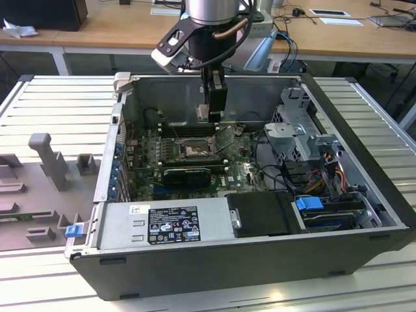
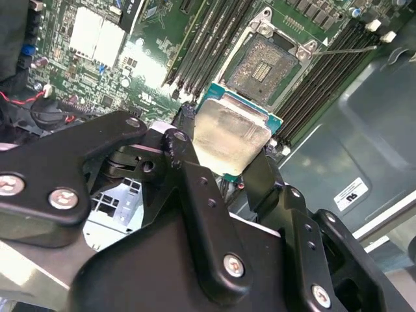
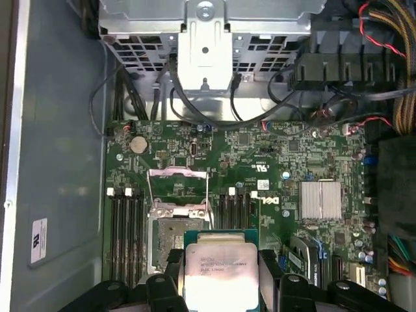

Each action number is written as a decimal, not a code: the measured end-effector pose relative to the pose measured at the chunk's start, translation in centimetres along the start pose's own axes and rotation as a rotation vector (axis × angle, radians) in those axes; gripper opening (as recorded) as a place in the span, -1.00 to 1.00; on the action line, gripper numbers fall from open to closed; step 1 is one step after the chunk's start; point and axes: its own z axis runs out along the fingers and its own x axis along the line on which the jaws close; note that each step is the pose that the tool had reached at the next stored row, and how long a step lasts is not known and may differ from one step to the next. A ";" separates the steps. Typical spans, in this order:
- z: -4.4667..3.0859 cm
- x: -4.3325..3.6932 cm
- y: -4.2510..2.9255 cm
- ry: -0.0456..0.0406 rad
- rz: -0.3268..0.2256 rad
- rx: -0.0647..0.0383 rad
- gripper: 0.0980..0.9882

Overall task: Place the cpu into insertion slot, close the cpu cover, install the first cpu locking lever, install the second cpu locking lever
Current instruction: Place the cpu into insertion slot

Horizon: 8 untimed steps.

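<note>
A robot arm's gripper (image 2: pixel 227 148), fingers clamped on the edges of the cpu (image 2: pixel 229 133), holds the chip in the air over the motherboard (image 3: pixel 260 162) inside an open computer case (image 1: pixel 364 169), near the insertion slot (image 2: pixel 263 64) but not in it. The cpu cover (image 3: pixel 177 190) stands open at the slot's edge. A skewed or off-centre descent could crush the slot's contacts, and the fingers could snag the open cover.

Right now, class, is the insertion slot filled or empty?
Empty: the insertion slot shows bare contacts; the claw holds the cpu clear of it.
</note>
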 end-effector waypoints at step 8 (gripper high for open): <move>0.61 -0.01 -0.06 0.0000 0.001 0.000 0.00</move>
